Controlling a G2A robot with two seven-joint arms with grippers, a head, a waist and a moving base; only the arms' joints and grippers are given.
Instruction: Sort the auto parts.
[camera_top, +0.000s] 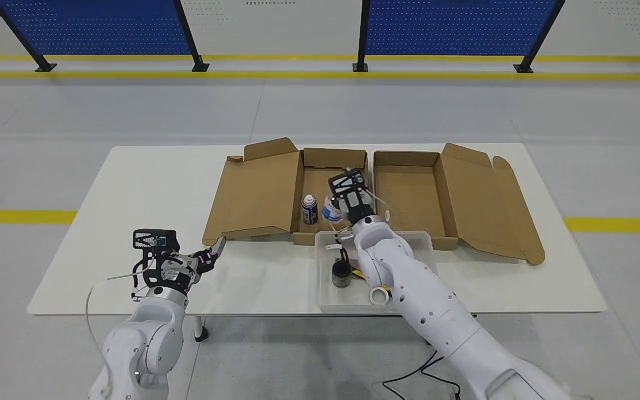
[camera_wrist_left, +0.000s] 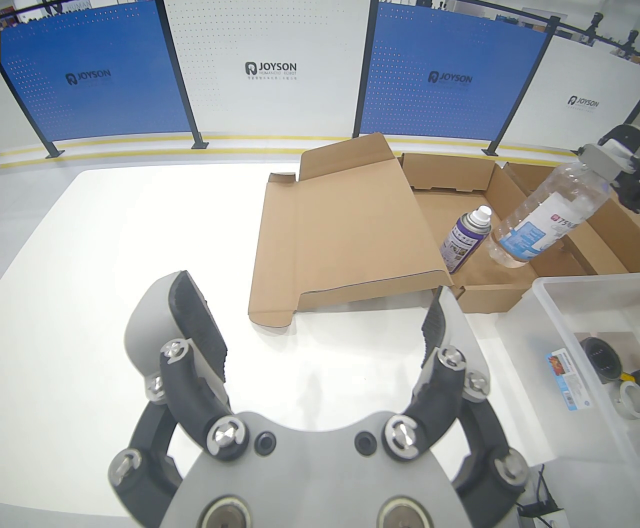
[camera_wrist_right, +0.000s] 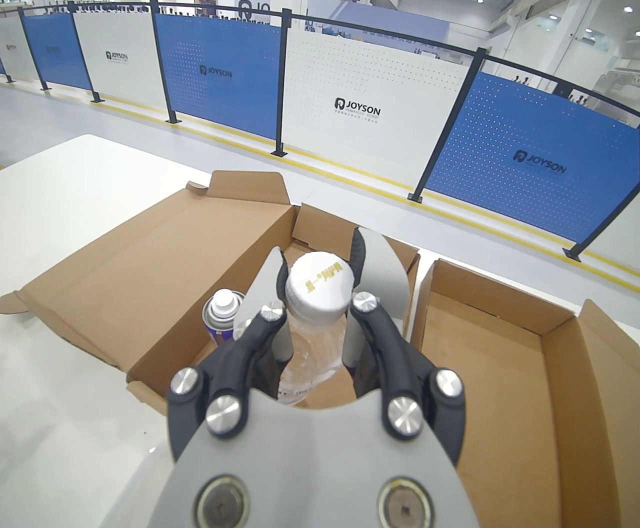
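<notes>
Nearest: left tool (camera_wrist_left: 315, 290) hangs wide open and empty above the tabletop (camera_wrist_left: 125, 225). Beyond: clear bin (camera_wrist_left: 525, 330) holding unsorted parts. Farthest: right tool (camera_wrist_right: 317, 250) clamps the bottle (camera_wrist_left: 537, 220) by its cap, tilted, apparently for setting into the cardboard box (camera_wrist_left: 450, 170) beside the spray can (camera_wrist_left: 465, 240).

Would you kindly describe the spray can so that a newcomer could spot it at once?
On the white table lie two open cardboard boxes. The spray can stands upright in the one nearer the left gripper, beside the bottle in the right gripper. It is short and purple-labelled with a white top; the bottle is clear and tilted.
</notes>
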